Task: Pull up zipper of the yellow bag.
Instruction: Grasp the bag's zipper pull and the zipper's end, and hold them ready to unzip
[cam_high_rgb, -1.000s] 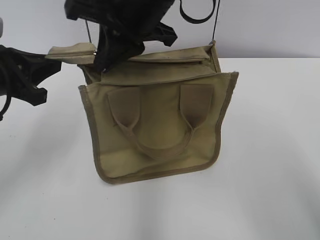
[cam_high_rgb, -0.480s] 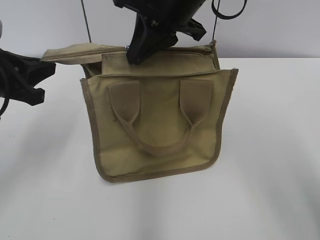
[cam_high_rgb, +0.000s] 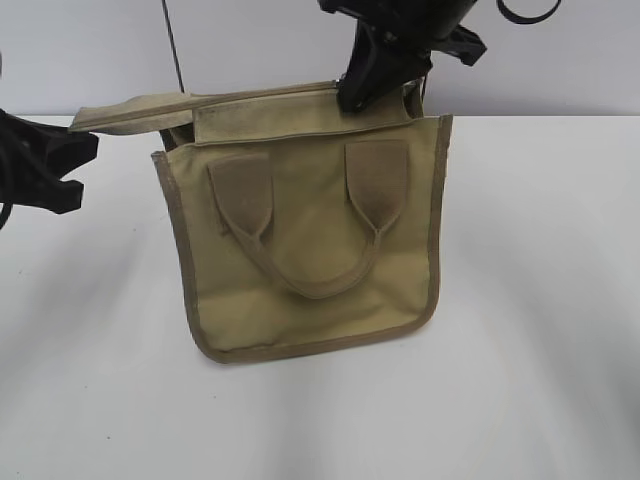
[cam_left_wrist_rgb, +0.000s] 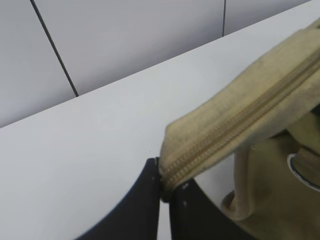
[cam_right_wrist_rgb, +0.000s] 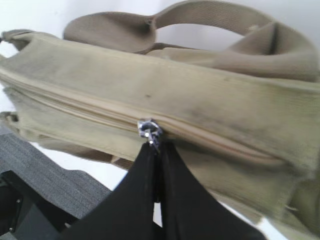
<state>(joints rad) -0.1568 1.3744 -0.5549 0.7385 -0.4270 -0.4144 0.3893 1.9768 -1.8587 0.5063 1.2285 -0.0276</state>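
gripping the left end of the bag's top panel and pulling the zipper to the right

pinching is seen at two places on the yellow bag (cam_high_rgb: 310, 250), which stands on the white table (cam_high_rgb: 540, 300) with its front face and one webbing handle (cam_high_rgb: 310, 240) turned to the exterior camera. the right gripper (cam_right_wrist_rgb: 156, 172) is closed to a thin slit, and the zipper (cam_right_wrist_rgb: 149, 129), a small silver pull tab, is held right at its fingertips. from that gripper, the khaki zip track (cam_right_wrist_rgb: 75, 107) is seen running away to both sides along the top panel, and a loop handle (cam_right_wrist_rgb: 165, 22) is arched beyond the panel. in the exterior view this gripper (cam_high_rgb: 360, 95) is lowered from above onto the right part of the bag's top, close to the right corner.

the left gripper (cam_left_wrist_rgb: 164, 187) is also pressed closed, and the end tab of the top panel (cam_left_wrist_rgb: 240, 120) is clamped between its two dark fingers (cam_left_wrist_rgb: 135, 210). the fabric strip with its zip teeth is stretched up and to the right of that gripper, with bare table beyond it. in the exterior view the left gripper (cam_high_rgb: 85, 135) is placed at the far left, just beside the tip of the panel's extended flap (cam_high_rgb: 130, 110).
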